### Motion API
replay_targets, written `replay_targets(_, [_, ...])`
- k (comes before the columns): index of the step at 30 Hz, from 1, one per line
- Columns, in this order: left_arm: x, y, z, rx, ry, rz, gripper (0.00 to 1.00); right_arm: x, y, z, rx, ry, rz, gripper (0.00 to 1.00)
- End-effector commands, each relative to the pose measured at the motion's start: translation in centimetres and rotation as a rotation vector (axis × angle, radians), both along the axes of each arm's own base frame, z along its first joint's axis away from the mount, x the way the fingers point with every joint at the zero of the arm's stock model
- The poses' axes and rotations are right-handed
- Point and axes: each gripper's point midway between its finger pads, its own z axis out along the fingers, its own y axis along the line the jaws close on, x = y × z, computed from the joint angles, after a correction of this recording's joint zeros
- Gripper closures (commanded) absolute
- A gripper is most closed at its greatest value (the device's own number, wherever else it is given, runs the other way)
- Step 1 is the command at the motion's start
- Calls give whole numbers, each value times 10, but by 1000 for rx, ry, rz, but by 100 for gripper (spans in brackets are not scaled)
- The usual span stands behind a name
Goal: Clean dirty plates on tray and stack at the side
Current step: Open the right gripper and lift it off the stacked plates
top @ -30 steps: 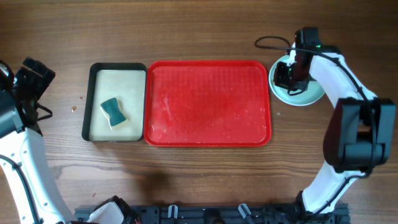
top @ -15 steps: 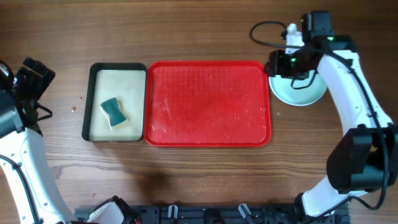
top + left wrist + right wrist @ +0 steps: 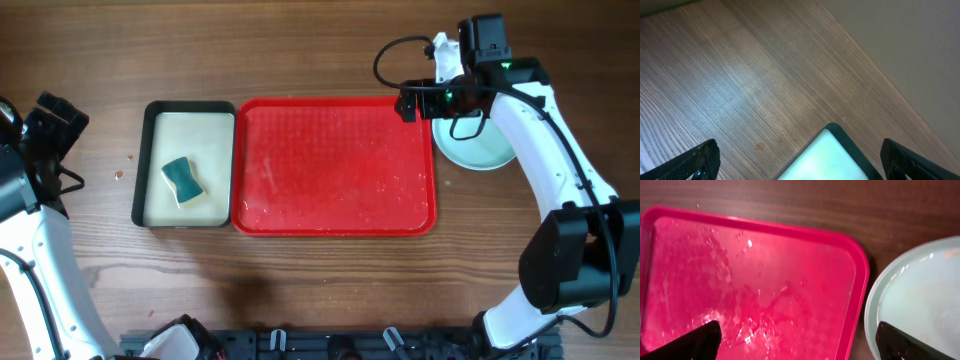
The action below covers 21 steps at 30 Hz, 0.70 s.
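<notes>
At the far left of the brown wooden worktop point(image 3: 330, 290), the left gripper point(image 3: 805, 161) hangs with its two black fingers spread wide and nothing between them. Its wrist camera looks down on bare wood and one corner of the small black-rimmed rectangular tray with a cream inside point(image 3: 142, 170). That tray lies just to the right of the left arm, and a green-and-yellow sponge point(image 3: 182, 181) lies inside it, towards its left half.

Pressed against its right side is the large red rectangular plastic tray with rounded corners and a raised rim point(image 3: 335, 215). No plate sits on it. Its floor shines with a film of water and scattered droplets, seen most clearly from the right wrist.

Above the red tray's far right corner, the right gripper point(image 3: 407, 103) is held out sideways from the white right arm, jaws wide apart and carrying nothing. A black cable point(image 3: 385, 60) loops behind it.

Off the tray, just beside its right rim near the far corner, a round shallow pale aqua-blue plastic plate point(image 3: 490, 152) rests on the wood, partly covered from above by the arm. Whether other plates lie stacked beneath it cannot be told from these views.
</notes>
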Motion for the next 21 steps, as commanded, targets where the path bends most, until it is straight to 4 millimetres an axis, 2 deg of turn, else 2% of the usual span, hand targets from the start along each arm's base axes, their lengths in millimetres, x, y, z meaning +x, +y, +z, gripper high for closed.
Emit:
replay_targets(1, [0, 2, 0, -1, -2, 1, 0, 7, -2, 4, -11, -42, 8, 0])
replay_targets(15, [0, 2, 0, -1, -2, 1, 0, 12, -1, 7, -8, -66, 8, 0])
replay_targets(18, [0, 2, 0, 0, -2, 1, 0, 11, -1, 18, -5, -92, 8, 0])
replay_targets(21, [0, 2, 0, -1, -2, 1, 0, 8, -2, 47, 3, -160, 7, 0])
